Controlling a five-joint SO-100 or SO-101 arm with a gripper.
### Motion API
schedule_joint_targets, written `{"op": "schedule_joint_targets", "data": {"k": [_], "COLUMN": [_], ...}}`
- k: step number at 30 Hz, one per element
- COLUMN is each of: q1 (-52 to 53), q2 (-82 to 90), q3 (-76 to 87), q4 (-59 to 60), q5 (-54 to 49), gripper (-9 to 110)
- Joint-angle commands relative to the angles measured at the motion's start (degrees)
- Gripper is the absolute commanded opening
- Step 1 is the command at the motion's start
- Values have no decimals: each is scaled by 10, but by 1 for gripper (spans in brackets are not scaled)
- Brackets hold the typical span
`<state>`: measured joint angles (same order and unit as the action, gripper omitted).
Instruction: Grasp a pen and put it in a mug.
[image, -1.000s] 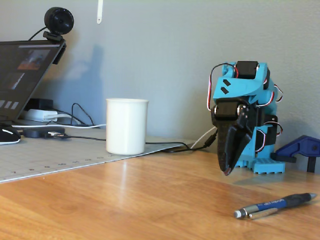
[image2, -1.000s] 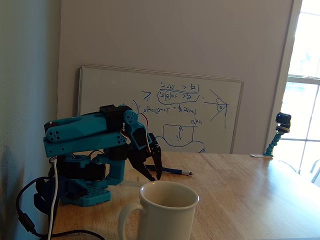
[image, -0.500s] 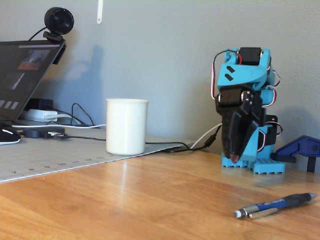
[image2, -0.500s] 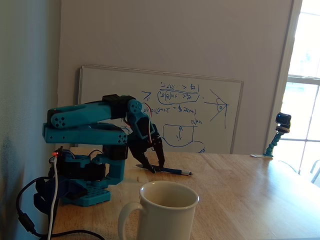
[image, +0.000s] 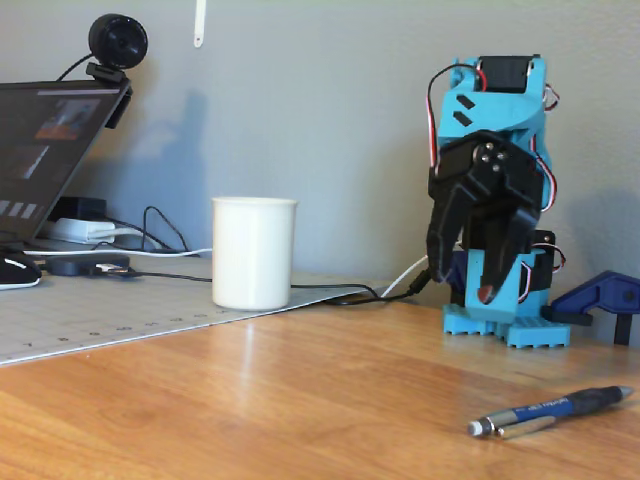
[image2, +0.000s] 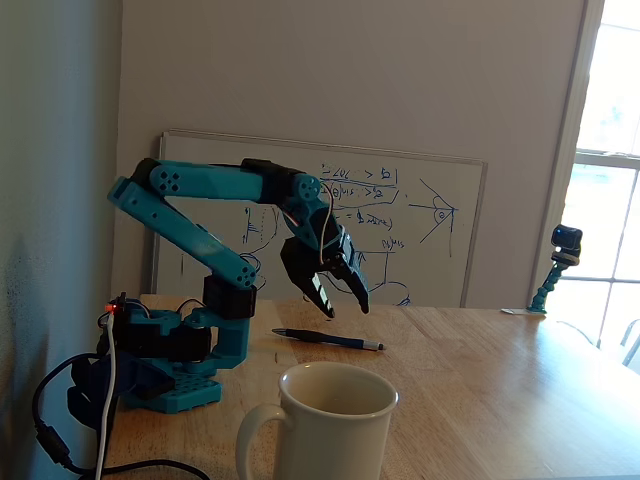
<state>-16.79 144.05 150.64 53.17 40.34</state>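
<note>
Overhead, the claw (image2: 345, 302) hangs spread and empty above the worktop (image2: 480, 380), tips pointing down, touching nothing. Just below and beside it in the same fixed view lies the blue pen (image2: 328, 339), flat on the wood, apart from the claw. The other fixed view shows the claw (image: 470, 265) equally agape, with the pen (image: 550, 411) lying nearer that camera, silver tip rightward. The white mug (image: 253, 252) stands upright and well apart from the pen; its inside looks empty (image2: 335, 400). Step in hand: approach, nothing grasped yet. Likely next: lower over the pen barrel, line the jaws across it, close. Risk: thin pen rolling or slipping out.
</note>
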Motion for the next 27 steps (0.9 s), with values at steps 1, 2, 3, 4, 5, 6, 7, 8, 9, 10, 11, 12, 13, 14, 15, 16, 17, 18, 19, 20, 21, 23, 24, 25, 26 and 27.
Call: {"op": "schedule_joint_targets", "data": {"k": [1,2,3,4,5,6,7,8,9,10,11,12,13,14,15,16,17,18,19,20,21,23,24,25,26,27], "q1": [-33,-41,-49,-57,-65,-71,-77,-83,-88,-93,-98,-102,-105,-107,-108,-109,-110,-110,-110,-110,-111,-111,-109,-104,-102,-100], "q2": [-79,-99,-119,-137,-156,-175,-193,-214,-232,-251,-269,-284,-296,-308,-319,-330,-340,-351,-359,-370,-381,-396,-400,-405,-407,-409], "q3": [-90,-102,-114,-127,-139,-149,-157,-166,-174,-181,-188,-195,-203,-210,-217,-223,-229,-233,-233,-233,-234,-236,-236,-236,-236,-236], "q4": [-37,-47,-57,-68,-79,-90,-99,-108,-116,-124,-133,-142,-150,-160,-171,-180,-191,-200,-207,-215,-221,-232,-236,-241,-244,-247], "q5": [178,220,262,304,345,387,425,463,499,534,567,598,626,650,671,689,705,719,729,736,739,739,738,737,734,733], "gripper": [20,20,20,20,20,20,20,20,20,20,20,20,20,20,21,21,22,24,25,27,28,31,32,33,33,34]}}
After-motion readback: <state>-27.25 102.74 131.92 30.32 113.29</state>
